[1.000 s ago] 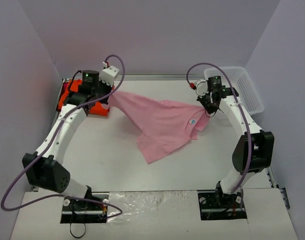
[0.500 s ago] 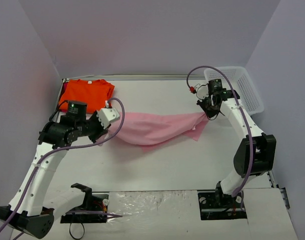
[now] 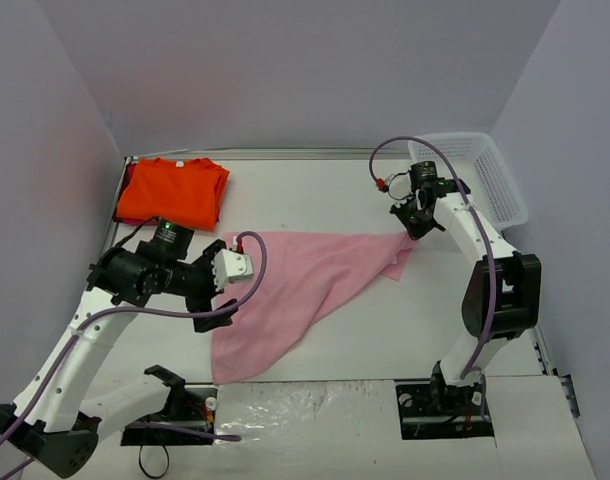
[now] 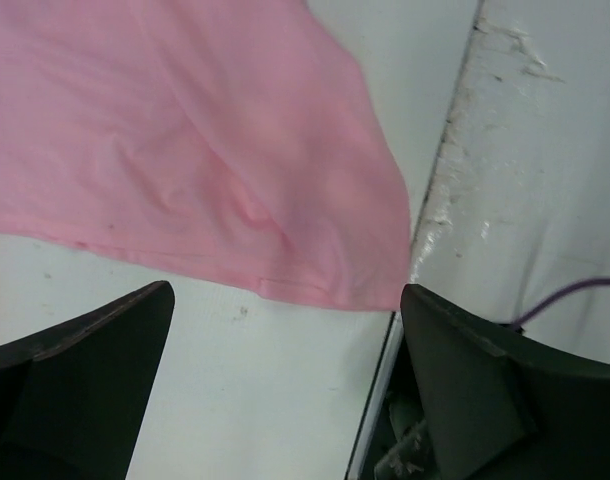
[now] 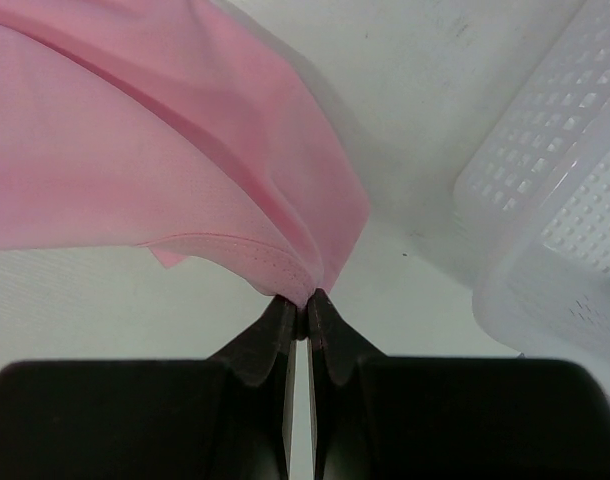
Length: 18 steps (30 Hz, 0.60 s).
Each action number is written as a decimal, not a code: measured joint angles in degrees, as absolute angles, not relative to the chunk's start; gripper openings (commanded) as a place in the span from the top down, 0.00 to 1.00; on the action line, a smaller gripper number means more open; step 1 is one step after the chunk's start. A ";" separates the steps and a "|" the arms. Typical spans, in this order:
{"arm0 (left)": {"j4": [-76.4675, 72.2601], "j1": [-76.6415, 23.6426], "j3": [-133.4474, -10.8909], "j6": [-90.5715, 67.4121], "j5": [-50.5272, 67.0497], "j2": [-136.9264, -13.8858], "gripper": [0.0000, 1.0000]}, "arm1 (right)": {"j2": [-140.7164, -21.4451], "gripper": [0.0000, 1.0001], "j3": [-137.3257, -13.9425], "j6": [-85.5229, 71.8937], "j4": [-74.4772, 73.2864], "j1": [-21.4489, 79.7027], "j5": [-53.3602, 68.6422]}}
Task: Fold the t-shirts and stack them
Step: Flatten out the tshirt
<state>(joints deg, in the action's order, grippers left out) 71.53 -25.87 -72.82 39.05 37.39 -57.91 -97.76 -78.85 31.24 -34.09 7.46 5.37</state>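
The light pink t-shirt (image 3: 305, 285) lies spread on the table, running from its far right end down to a corner near the front edge (image 4: 205, 150). My right gripper (image 3: 411, 228) is shut on its hem at the far right end, the cloth bunched at the fingertips (image 5: 301, 300). At the shirt's left edge my left gripper (image 3: 223, 293) stands wide open. It holds nothing, and the pink hem lies just beyond its fingertips (image 4: 285, 295). The bright orange t-shirt (image 3: 173, 190) lies folded at the far left corner.
A white mesh basket (image 3: 485, 175) stands at the far right, close beside my right gripper (image 5: 555, 220). The table's front edge (image 4: 440, 180) and a purple cable (image 4: 565, 295) show just right of the pink shirt's near corner.
My left gripper has opened and let go of the pink shirt, which dropped and spread flat toward the front edge. The right gripper keeps its hold and barely moved.
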 measured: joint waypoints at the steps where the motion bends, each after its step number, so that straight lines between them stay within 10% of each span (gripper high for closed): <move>1: 68.71 -25.87 -71.57 37.85 36.07 -57.82 0.03 | -97.84 1.00 -78.85 31.22 -34.09 7.46 5.37; 18: 29.04 -12.97 -71.59 18.41 23.33 -98.37 0.03 | -99.94 1.00 -76.09 30.22 -33.12 8.01 5.85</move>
